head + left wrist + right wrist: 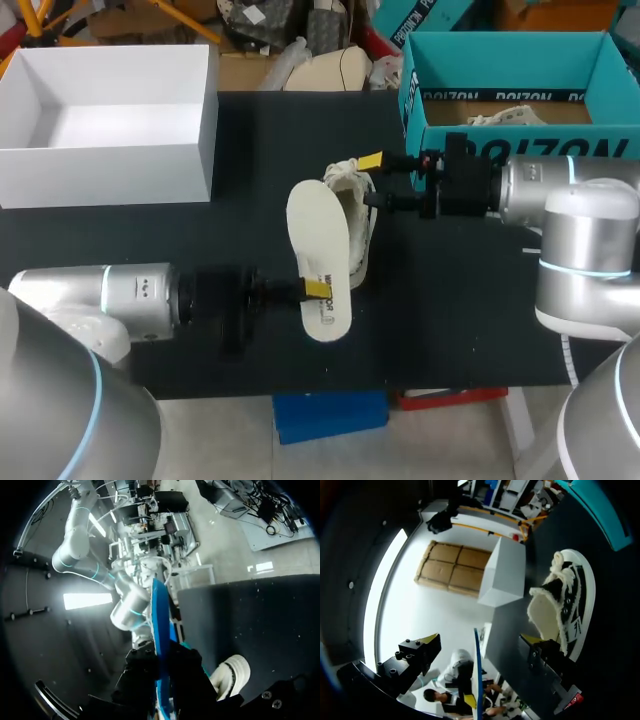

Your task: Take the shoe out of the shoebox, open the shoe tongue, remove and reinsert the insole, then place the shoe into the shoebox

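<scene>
Shoe [357, 228] lies on the table [470, 300]; its insole [318, 250] is out, pinched upright beside it by the left gripper [318, 290]. Right gripper [372, 181] spread open in the air above the shoe. Reinserting and boxing likely remain

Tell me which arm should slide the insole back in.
Left. The left gripper is shut on the insole, held clear of the shoe; the right gripper stands open in the air above the shoe.

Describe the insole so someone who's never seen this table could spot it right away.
Above the dark table, look midway between the white box and the teal shoebox. The insole is the flat, off-white, foot-shaped piece pinched by the left gripper; the shoe beside it is laced and bulkier.
</scene>
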Robot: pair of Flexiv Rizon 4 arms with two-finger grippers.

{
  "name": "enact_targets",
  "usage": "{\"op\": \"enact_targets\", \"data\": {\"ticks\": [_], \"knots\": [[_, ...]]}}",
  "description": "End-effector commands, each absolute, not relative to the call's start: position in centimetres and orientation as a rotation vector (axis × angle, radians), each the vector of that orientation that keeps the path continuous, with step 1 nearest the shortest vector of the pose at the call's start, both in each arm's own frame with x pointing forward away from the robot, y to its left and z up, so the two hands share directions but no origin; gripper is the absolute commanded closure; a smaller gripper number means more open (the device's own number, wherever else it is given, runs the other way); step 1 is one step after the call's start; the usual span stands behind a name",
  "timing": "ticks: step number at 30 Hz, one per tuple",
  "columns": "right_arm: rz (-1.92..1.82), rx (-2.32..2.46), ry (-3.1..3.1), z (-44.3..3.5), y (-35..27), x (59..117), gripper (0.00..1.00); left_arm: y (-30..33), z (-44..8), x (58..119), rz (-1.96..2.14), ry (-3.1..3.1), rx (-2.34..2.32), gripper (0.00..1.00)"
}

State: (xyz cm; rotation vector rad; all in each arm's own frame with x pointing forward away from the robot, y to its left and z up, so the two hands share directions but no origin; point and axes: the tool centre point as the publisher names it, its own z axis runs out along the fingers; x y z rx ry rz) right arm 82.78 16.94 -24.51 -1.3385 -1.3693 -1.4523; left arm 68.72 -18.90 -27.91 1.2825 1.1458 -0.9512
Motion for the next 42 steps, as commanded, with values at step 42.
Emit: {"op": "enact_targets", "data": {"ticks": [42], "knots": [[-1.12, -1.073, -1.442, -24.4, 17.5, 82.8, 0.0, -20.6, -26.2, 78.0, -1.027, 1.136, 1.254, 1.0]]}}
